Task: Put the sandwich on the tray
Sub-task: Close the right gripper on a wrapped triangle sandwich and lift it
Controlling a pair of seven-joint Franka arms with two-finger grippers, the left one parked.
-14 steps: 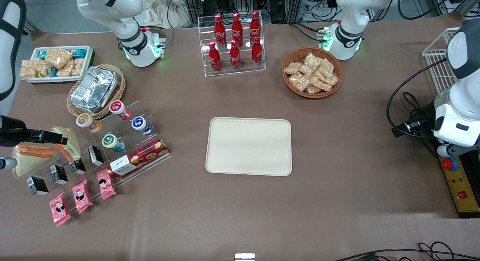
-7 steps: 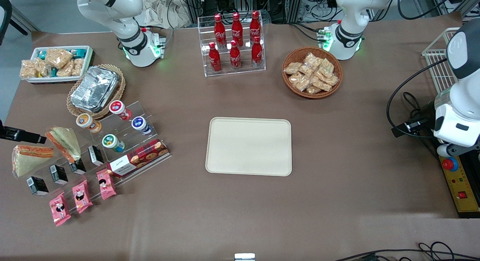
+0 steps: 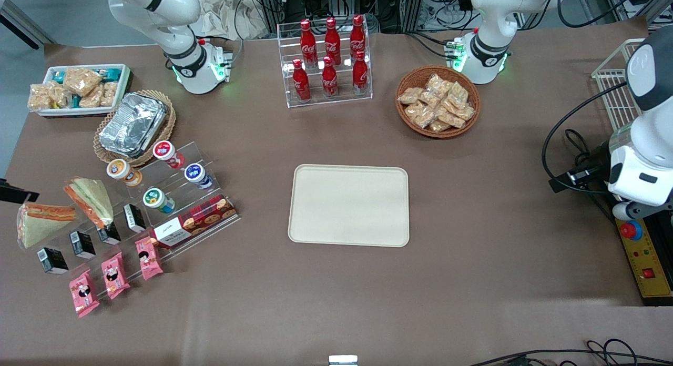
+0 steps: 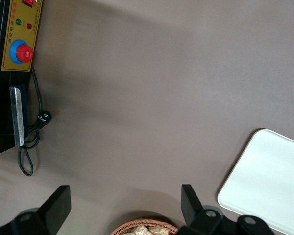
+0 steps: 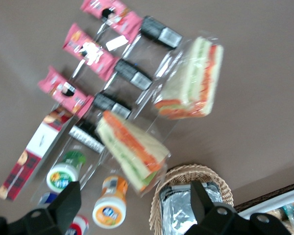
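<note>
Two wrapped triangular sandwiches lie toward the working arm's end of the table. One sandwich (image 3: 90,201) leans on the clear stand. The other sandwich (image 3: 43,222) lies flat beside it, closer to the table's end. Both show in the right wrist view, the leaning one (image 5: 133,149) and the flat one (image 5: 193,81). My gripper (image 5: 134,191) hangs above them, open and empty. Only a dark tip of it (image 3: 14,193) shows in the front view, at the table's end. The cream tray (image 3: 349,204) lies empty mid-table and also shows in the left wrist view (image 4: 272,181).
A clear stand (image 3: 173,197) holds yogurt cups, black cartons and a cookie box (image 3: 193,221). Pink packets (image 3: 113,276) lie nearer the front camera. A wicker basket with foil containers (image 3: 134,125), a white snack bin (image 3: 79,89), a cola rack (image 3: 327,61) and a snack basket (image 3: 437,101) stand farther back.
My gripper has pulled away from above the sandwiches toward the working arm's end of the table, almost out of the front view. Both sandwiches are now uncovered.
</note>
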